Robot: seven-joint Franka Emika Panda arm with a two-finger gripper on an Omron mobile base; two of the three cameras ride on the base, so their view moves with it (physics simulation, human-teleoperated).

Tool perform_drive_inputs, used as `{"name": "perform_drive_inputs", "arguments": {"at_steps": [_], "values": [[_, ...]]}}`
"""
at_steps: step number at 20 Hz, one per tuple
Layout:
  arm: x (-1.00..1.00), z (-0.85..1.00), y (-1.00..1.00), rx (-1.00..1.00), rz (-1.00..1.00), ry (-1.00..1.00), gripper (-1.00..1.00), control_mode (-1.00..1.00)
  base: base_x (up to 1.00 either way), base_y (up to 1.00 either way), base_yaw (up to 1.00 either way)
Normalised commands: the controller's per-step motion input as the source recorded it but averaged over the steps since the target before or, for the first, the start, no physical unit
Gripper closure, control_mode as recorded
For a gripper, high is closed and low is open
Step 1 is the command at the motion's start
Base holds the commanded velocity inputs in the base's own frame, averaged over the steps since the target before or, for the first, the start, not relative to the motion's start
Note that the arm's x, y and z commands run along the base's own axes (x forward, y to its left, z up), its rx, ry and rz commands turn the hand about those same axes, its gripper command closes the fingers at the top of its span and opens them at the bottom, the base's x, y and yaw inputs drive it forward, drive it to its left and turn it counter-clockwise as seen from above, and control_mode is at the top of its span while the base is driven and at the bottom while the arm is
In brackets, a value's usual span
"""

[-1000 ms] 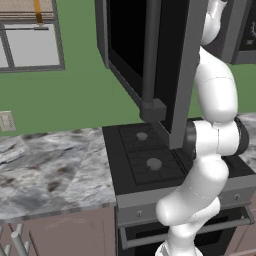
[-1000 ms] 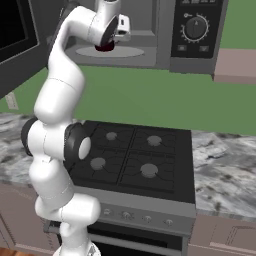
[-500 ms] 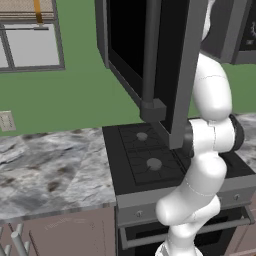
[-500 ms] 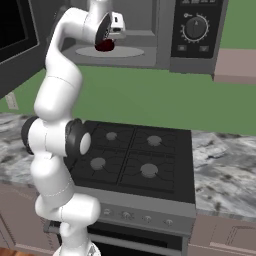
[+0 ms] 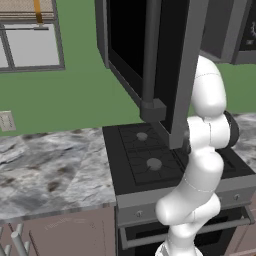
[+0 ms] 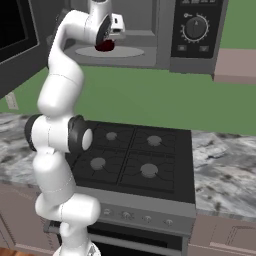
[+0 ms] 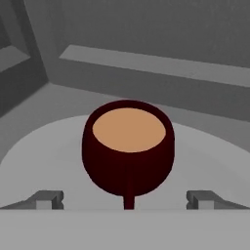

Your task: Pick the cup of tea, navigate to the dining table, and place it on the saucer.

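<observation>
Since a second ago the gripper (image 6: 108, 44) has pushed a little farther into the open microwave (image 6: 150, 35), closing on the cup (image 6: 105, 46); stove (image 6: 135, 160) and counter (image 5: 50, 170) look unchanged.

In the right base view, the microwave door (image 6: 17, 45) hangs open at left, the arm reaches up into the cavity, and the control panel sits at right.

On the pale round turntable (image 7: 44, 161) inside stands the cup (image 7: 128, 149), upright, filled with tan tea, its small handle pointing toward the camera.

Spread wide, the fingertips (image 7: 49, 199) flank the cup from just in front, one on each side, touching nothing. The gripper (image 7: 126, 200) holds nothing.
</observation>
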Motion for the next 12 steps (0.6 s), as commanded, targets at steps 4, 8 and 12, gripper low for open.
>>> {"name": "perform_drive_inputs", "arguments": {"at_steps": [4,8,12], "values": [[0.18,-0.11,0.00,0.00,0.00,0.00,-1.00,-1.00,0.00,0.00,0.00],[0.12,-0.10,0.00,0.00,0.00,0.00,-1.00,-1.00,0.00,0.00,0.00],[0.10,-0.10,0.00,0.00,0.00,0.00,-1.00,-1.00,0.00,0.00,0.00]]}}
